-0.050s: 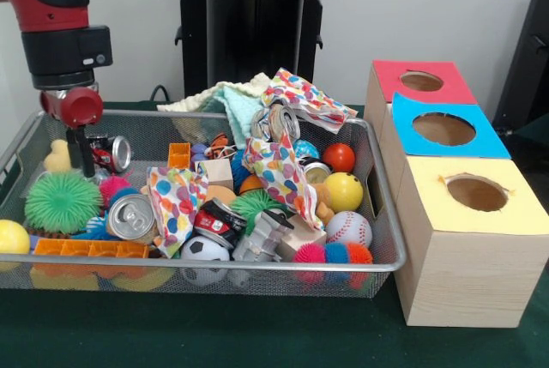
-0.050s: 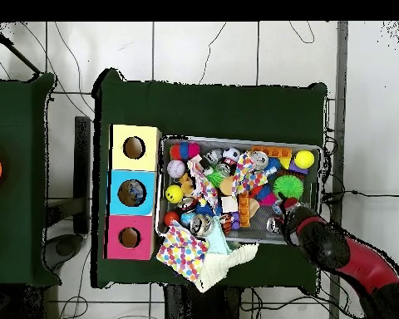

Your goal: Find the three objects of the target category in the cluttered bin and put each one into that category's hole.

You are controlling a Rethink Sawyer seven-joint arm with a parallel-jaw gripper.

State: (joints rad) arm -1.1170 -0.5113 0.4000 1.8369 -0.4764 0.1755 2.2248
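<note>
Crushed cans lie scattered through the wire bin [image 1: 377, 181] — one red can [image 1: 110, 153] sits at the back corner, just beside the gripper [image 1: 83, 159]. Whether its fingers grasp anything, I cannot tell — three coloured boxes [image 1: 446, 132] stand alongside.

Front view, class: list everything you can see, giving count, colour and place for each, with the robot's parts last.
Wire bin: one, silver, centre of the green table.
Boxes: three with round holes, red, blue and yellow tops, right of the bin.
Spotted cloths: several, multicoloured, strewn over the clutter.
Cans: several, silver and red, among the clutter.
Balls: baseball, soccer ball, yellow ball, red ball.
Spiky ball: green, bin's left.
Orange block strip: bin's front left.
Arm: red and black, upper left.
End effector: lowered into the bin's left end.
</note>
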